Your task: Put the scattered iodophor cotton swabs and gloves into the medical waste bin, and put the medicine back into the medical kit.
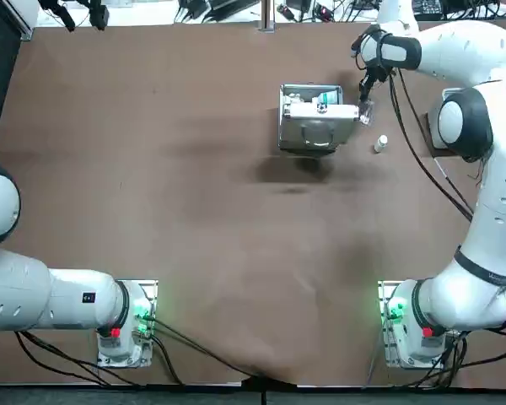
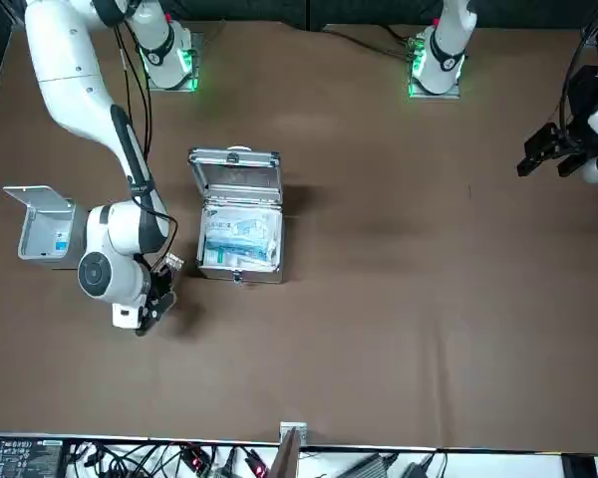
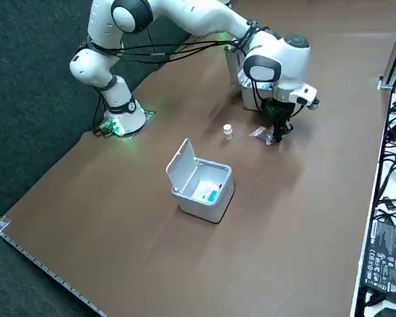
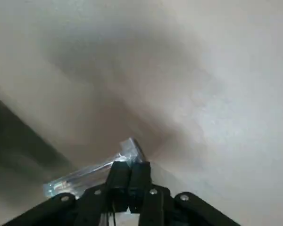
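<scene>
Top view: the right end effector is at the far side of the brown tabletop, just beside the open medical kit; a clear swab packet shows at its tip; a small white medicine bottle stands near.

Front view: the swab packet juts toward the kit; the waste bin stands lid-up beyond the arm.

Right side view: the packet sits low, perhaps touching the tabletop; dark carpet flanks the table; cables line one edge.

Right wrist view: the fingers are pressed together on one end of the packet; its long axis runs crosswise from them.
</scene>
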